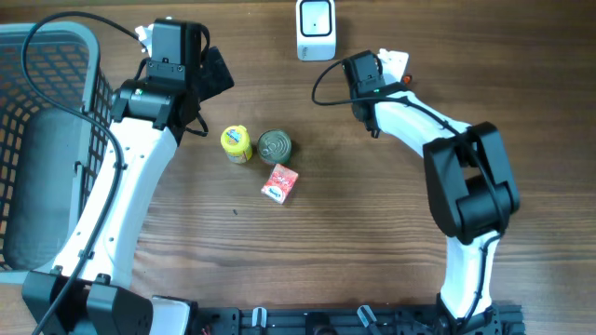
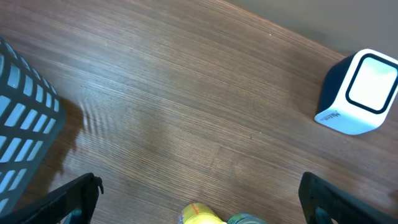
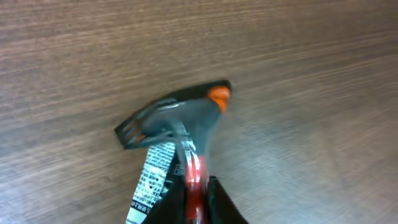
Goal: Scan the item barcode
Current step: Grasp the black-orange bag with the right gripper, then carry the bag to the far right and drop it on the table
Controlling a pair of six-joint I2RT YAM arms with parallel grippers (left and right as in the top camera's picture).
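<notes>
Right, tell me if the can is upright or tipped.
Upright: from overhead the can shows its round top face-on, standing beside the yellow bottle.

Left arm [image 1: 130, 177], right arm [image 1: 410, 121]: white shells, black joints; black cables [image 1: 315, 91] looping (left longer); black wrist heads.

basket [image 1: 11, 33] blocks left, scanner [image 1: 316, 30] far centre

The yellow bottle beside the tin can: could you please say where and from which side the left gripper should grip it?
Probably its round body, from above with the open left gripper. The yellow bottle stands upright and the tin can crowds one side, so close on its free far and near sides.
</notes>
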